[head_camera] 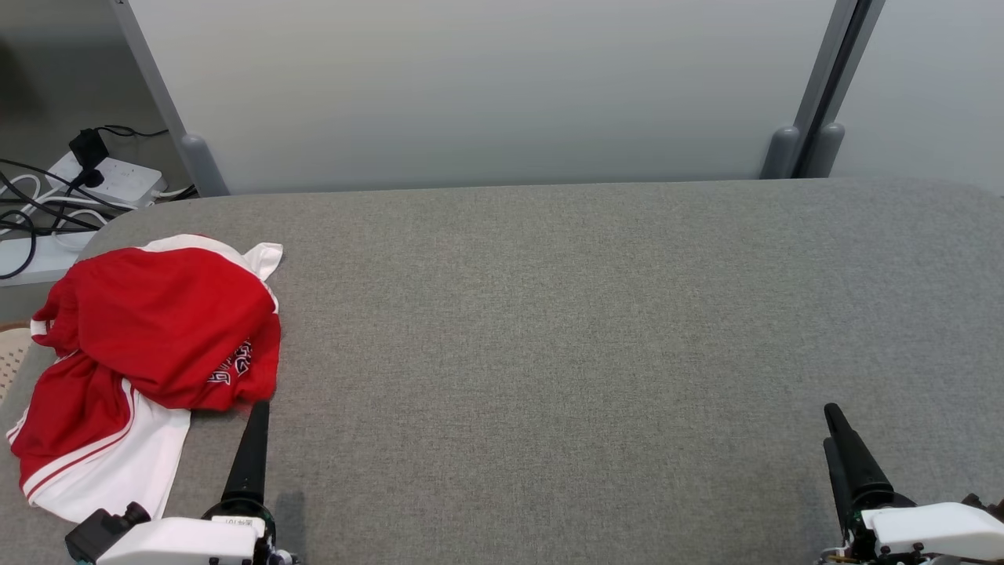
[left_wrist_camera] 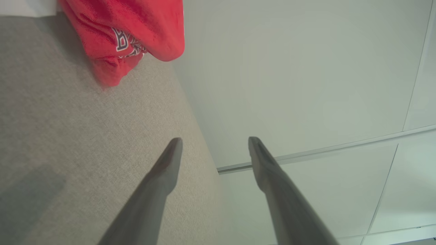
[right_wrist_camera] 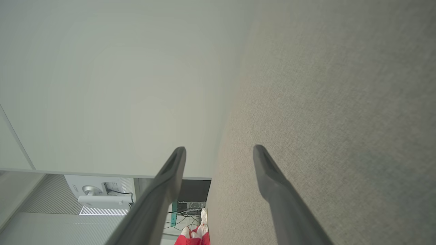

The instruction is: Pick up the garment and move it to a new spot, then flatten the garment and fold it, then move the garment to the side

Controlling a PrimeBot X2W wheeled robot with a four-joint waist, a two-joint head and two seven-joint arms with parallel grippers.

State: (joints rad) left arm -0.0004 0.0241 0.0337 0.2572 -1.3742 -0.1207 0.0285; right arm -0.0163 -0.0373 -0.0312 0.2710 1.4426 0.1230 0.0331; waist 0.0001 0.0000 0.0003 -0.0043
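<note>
The garment is a red top with white panels and stripes, lying crumpled at the far left of the grey padded table. Its red edge with lettering is seen as the garment at the top left of the left wrist view, and a small bit of the garment sits at the bottom of the right wrist view. My left gripper stands at the near left, tips just below the garment's lower edge, open and empty. My right gripper is at the near right, far from the cloth, also open and empty.
A pale partition wall stands right behind the table. A white power strip with black cables lies on the floor beyond the table's far left corner. A woven edge peeks out left of the table.
</note>
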